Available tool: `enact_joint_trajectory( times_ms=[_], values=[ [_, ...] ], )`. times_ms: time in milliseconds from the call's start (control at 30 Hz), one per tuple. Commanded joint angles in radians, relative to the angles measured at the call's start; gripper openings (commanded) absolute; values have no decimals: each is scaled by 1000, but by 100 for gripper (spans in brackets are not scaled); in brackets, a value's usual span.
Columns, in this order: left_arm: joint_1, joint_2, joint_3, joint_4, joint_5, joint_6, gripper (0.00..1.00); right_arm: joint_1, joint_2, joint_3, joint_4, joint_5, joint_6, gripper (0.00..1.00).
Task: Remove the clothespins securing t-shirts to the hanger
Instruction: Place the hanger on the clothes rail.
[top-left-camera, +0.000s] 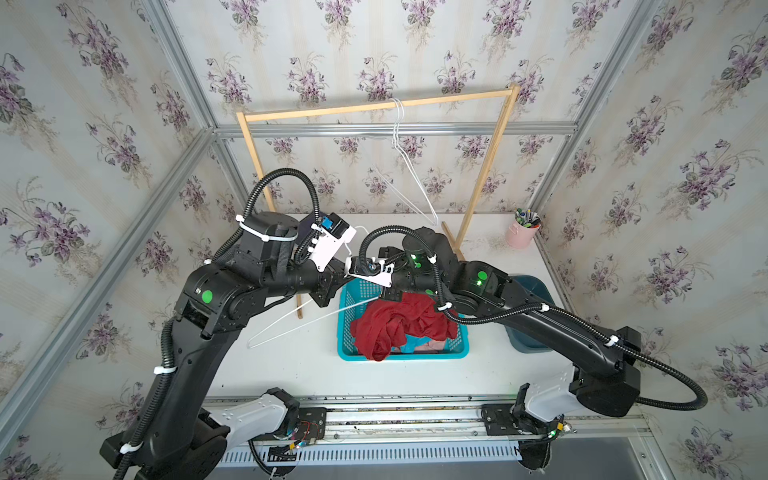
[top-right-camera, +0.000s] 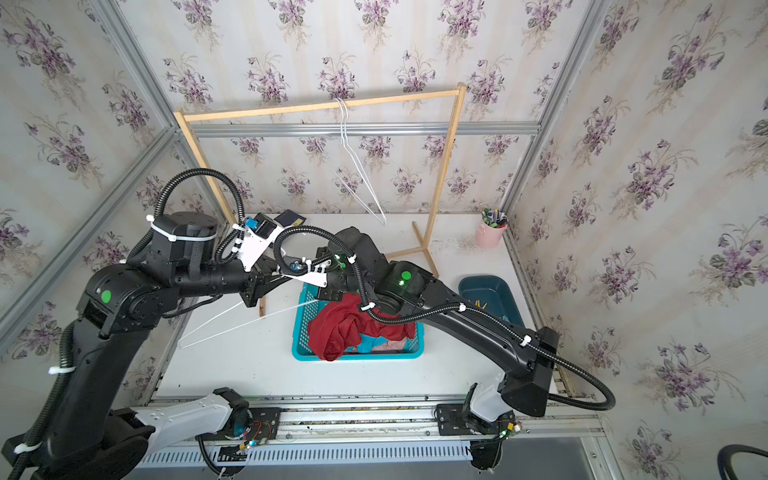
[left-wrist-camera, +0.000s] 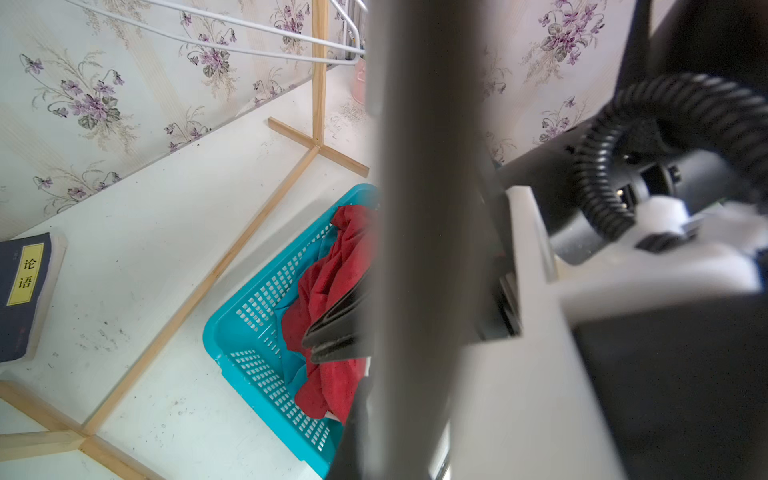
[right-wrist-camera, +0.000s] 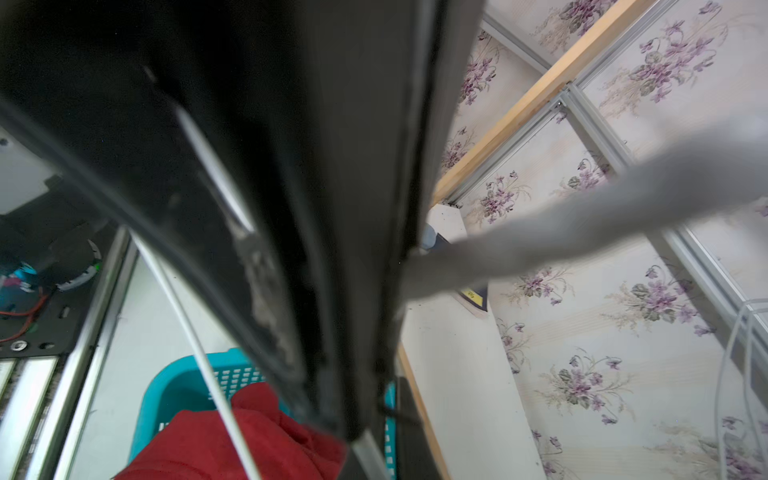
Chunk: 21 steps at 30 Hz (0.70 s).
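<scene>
Both tools shut above the basket (top-left-camera: 347, 332).
My left tool (top-right-camera: 276, 277) and right tool (top-left-camera: 390, 296) meet by the hanger (top-left-camera: 316, 321), mid-frame; what they pinch, I can't tell. A red tee (top-left-camera: 399, 328) tops the basket.

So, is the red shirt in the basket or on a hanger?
In the basket: the red shirt lies crumpled atop the pile inside the turquoise basket, one fold over its front rim.

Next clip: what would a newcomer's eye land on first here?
Two black arms, the left arm and the right arm, meet above a turquoise basket at the centre, where a dark red t-shirt lies heaped. A bare white hanger slants down from between them toward the robot's left, and more empty hangers dangle from the wooden rack at the back.
</scene>
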Motion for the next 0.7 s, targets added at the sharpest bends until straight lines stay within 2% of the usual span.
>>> enact_joint_trajectory(
  times_ms=[0,33,233,267,333,500,667],
  values=[
    [14,-8,-5,24,54,35,13,-1,-21,-20,41,36,-83,0],
    [27,-8,-7,23,60,38,19,-2,-27,-22,35,33,-92,0],
    [130,-3,5,21,196,57,79,-54,-40,0,-51,-18,-99,0],
    [145,-6,5,22,202,66,84,-64,-44,-1,-57,-23,-96,0],
    [171,-10,-9,21,219,98,84,-85,-52,-2,-68,-39,-96,0],
    [210,-1,-47,15,382,158,73,-122,-64,-1,-86,-93,-84,0],
    [210,-9,-67,16,398,224,69,-134,-63,10,-107,-140,-75,0]
  ],
)
